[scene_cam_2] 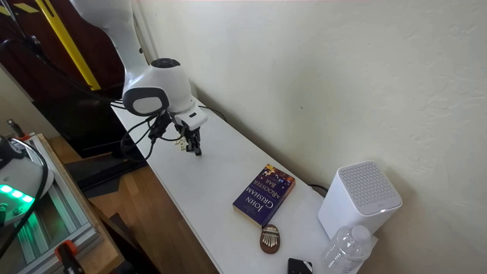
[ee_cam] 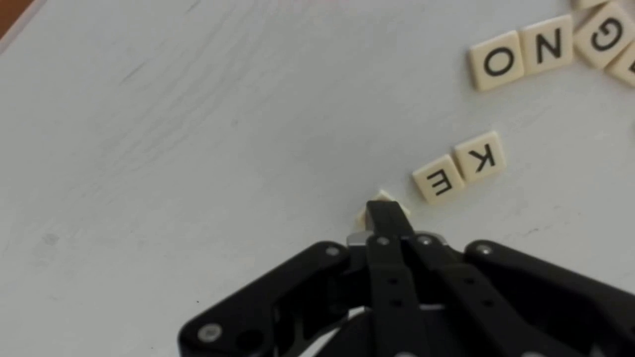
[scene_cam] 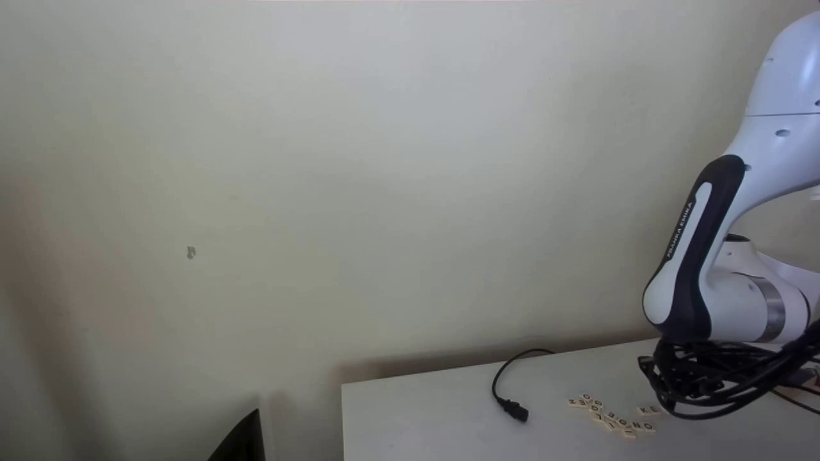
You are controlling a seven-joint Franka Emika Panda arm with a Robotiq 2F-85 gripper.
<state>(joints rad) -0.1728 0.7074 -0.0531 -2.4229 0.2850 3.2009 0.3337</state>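
Low in the wrist view, the black jointed two-finger gripper (ee_cam: 389, 216) has its fingers pressed together; the tips sit over a cream square tile (ee_cam: 382, 196), covering most of it, letter hidden; contact, cannot tell; just beside it, a cream E tile (ee_cam: 439, 179) and a cream K tile (ee_cam: 479, 155) lie side by side; upper right, a cream O tile (ee_cam: 497, 61), a cream N tile (ee_cam: 547, 44) and a cream G tile (ee_cam: 606, 34) lie close together, all on a scuffed white tabletop (ee_cam: 149, 238); in an exterior view, a white robot arm with black trim (scene_cam: 695, 256) bends down at the right, a tangle of black cables (scene_cam: 711, 384) below it, near a cluster of cream lettered tiles (scene_cam: 610, 416) and a black cable with a plug end (scene_cam: 514, 410); in an exterior view too, the gripper points down near the tiles; farther along the tabletop, a dark blue paperback book (scene_cam_2: 264, 195) lies flat, a brown wooden thumb piano (scene_cam_2: 270, 239) just beside it; a white box-shaped device with a perforated top (scene_cam_2: 361, 198) stands near the pale wall (scene_cam_2: 342, 95), a clear plastic bottle (scene_cam_2: 348, 248) in front.
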